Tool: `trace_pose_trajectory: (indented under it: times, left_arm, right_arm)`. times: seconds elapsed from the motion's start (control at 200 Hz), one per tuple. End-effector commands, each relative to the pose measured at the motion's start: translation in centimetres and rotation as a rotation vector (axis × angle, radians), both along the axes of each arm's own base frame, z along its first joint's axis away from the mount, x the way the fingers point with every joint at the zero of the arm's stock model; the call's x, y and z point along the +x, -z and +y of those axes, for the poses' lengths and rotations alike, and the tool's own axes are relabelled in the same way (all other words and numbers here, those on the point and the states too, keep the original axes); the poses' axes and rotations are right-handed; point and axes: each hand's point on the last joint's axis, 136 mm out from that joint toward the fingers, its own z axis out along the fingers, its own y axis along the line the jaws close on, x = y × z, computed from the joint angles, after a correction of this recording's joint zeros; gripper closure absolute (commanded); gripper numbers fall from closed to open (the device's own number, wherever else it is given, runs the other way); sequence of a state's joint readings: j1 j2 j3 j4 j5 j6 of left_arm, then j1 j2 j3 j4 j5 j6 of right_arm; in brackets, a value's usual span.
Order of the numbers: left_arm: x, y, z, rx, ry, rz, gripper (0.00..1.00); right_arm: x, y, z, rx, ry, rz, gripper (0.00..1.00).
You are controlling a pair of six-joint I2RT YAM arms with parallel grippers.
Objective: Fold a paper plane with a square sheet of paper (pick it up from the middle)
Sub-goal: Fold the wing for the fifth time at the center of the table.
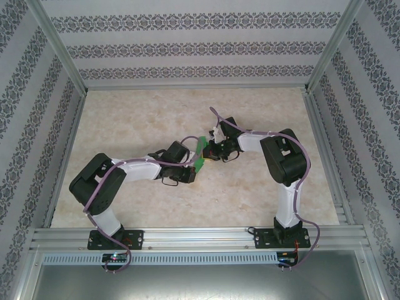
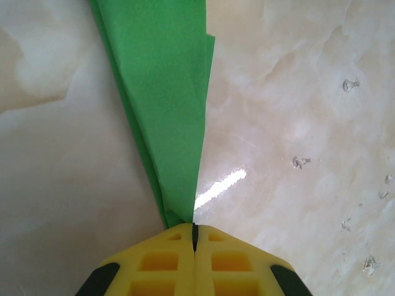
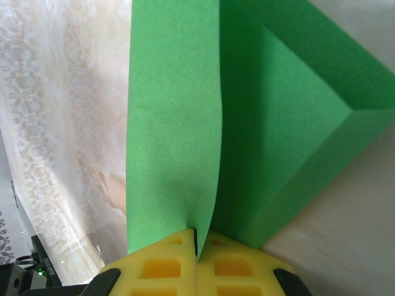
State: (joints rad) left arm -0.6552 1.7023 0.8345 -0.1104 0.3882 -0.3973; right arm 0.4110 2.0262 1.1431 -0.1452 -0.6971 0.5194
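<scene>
While the left gripper (image 2: 194, 239) and right gripper (image 3: 197, 240) pinch the folded green paper (image 1: 201, 154) mid-table, open marble tabletop (image 1: 144, 112) reaches patterned walls (image 1: 187, 50).

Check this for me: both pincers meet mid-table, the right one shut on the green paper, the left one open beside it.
Wrong on the left pincer: it is not open but shut on the paper too, yellow jaws pressed together over it, as the left wrist view shows. The rest stands: the right pincer is shut on it.
</scene>
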Motion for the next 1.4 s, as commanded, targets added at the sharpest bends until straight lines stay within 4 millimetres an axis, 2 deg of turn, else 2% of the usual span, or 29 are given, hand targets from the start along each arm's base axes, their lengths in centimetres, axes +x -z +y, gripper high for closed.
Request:
trace_pose_trajectory:
  times: [0.0,0.14,0.29,0.465,0.629,0.914,1.249,1.399]
  left_arm:
    - [-4.6,1.5,2.2,0.101,0.045,0.143,0.96]
    - [-4.2,-0.6,2.2,0.086,0.042,0.098,0.98]
    - [-3.2,-2.0,1.6,0.063,0.037,0.061,0.98]
    - [0.5,-4.2,0.6,0.015,-0.028,-0.040,0.98]
    - [3.0,-4.7,-0.8,-0.024,-0.050,-0.076,0.97]
    - [3.9,-2.0,-1.3,0.024,-0.026,-0.026,0.97]
    - [2.9,0.7,-0.4,0.063,-0.011,0.018,0.97]
    - [2.5,2.2,0.6,0.109,-0.012,0.032,0.98]
  right_arm:
    - [-2.1,6.5,-4.8,-0.237,0.070,0.124,1.00]
    - [-2.2,6.4,-4.7,-0.233,0.061,0.123,1.00]
    - [-2.3,6.3,-4.5,-0.223,0.057,0.122,1.00]
    - [-2.3,6.2,-4.2,-0.220,0.052,0.119,1.00]
    - [-2.3,6.2,-4.1,-0.217,0.049,0.120,1.00]
    - [-2.2,6.2,-4.1,-0.215,0.053,0.122,1.00]
    - [-2.3,6.5,-4.1,-0.218,0.056,0.130,1.00]
    - [-2.0,5.7,-4.0,-0.211,0.060,0.114,0.98]
